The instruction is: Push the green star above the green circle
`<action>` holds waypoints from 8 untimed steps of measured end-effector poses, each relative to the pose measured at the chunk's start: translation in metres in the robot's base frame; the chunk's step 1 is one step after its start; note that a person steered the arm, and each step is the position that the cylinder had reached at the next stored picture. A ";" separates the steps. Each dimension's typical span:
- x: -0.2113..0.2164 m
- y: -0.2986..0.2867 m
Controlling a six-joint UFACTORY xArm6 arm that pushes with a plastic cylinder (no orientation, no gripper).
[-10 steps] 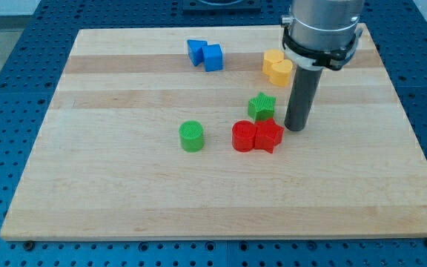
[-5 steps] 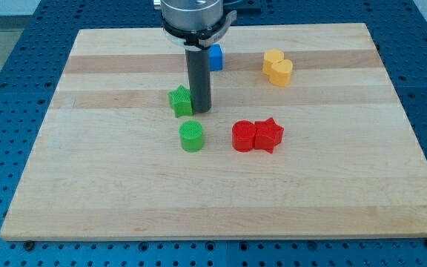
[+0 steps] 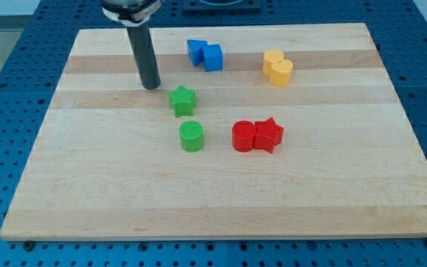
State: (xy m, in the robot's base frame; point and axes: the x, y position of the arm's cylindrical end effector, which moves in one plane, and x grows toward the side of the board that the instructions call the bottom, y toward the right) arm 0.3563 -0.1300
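Note:
The green star [image 3: 182,100] lies near the board's middle, just above the green circle [image 3: 192,136] and a little to its left, with a small gap between them. My tip [image 3: 151,86] rests on the board up and to the left of the green star, apart from it. The rod rises to the view's top edge.
Two blue blocks [image 3: 204,54] sit together near the top centre. Two yellow blocks [image 3: 277,67], one heart-shaped, sit at the top right. A red circle [image 3: 243,136] and a red star [image 3: 269,135] touch each other to the right of the green circle. The wooden board [image 3: 87,193] ends in blue perforated table.
My tip pushed the green star left from beside the red blocks to above the green circle, then moved off up and left, leaving the star.

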 end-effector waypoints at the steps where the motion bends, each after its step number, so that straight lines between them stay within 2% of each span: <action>1: 0.019 0.008; 3: 0.019 0.041; 5: 0.014 0.045; 6: 0.038 0.046; 8: 0.055 0.051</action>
State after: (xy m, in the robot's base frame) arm 0.4114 -0.0792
